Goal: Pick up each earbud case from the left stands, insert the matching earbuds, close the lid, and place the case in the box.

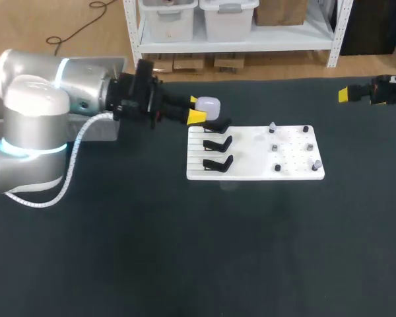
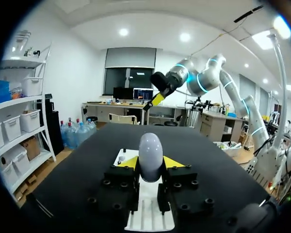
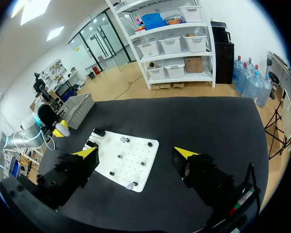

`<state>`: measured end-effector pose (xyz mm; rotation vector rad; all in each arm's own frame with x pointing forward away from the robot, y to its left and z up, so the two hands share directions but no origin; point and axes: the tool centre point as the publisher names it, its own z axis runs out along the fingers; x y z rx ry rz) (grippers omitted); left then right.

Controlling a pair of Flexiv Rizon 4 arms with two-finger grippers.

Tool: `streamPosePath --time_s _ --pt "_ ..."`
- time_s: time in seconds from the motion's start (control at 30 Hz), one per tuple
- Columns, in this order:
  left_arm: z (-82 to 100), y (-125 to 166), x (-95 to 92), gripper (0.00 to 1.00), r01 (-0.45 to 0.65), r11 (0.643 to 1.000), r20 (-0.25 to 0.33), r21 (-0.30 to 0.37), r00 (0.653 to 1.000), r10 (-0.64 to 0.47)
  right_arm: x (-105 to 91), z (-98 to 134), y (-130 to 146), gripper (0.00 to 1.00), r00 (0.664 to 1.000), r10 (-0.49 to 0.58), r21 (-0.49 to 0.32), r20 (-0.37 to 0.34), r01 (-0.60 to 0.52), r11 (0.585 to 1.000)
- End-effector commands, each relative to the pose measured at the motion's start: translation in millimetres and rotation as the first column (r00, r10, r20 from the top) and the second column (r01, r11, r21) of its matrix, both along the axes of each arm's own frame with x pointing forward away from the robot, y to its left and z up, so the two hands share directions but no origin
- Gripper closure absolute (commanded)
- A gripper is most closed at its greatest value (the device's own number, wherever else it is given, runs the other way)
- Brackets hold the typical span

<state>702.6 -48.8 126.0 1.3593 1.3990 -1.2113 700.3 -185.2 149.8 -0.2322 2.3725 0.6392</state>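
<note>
My left gripper (image 1: 195, 108) is shut on a pale rounded earbud case (image 1: 209, 105), held above the far left corner of the white board (image 1: 251, 173). In the left wrist view the case (image 2: 150, 154) stands up between the yellow fingertips (image 2: 129, 162), with the board (image 2: 148, 216) below. Three black stands (image 1: 218, 142) line the board's left side, and none holds a case. Two small grey earbuds (image 1: 275, 148) sit on pegs to the right. My right gripper (image 1: 344, 94) hangs wide open, holding nothing, at the far right edge, well off the board (image 3: 128, 162).
A grey box (image 3: 80, 108) sits at the table's left edge, mostly hidden behind my left arm (image 1: 86, 92) in the head view. Dark table (image 1: 185, 251) spreads wide in front of the board.
</note>
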Motion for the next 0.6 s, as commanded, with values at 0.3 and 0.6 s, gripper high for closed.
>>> streamPosePath --time_s 0.3,0.6 --pt "14.1 15.4 -15.8 1.0 -0.018 0.999 -0.008 -0.028 1.0 0.018 -0.5 0.2 -0.1 0.0 1.0 -0.001 -0.001 0.0 0.001 1.0" --pt "14.1 15.4 -15.8 1.0 -0.018 0.999 -0.008 -0.028 1.0 0.018 -0.5 0.2 -0.1 0.0 1.0 -0.001 -0.001 0.0 0.001 1.0"
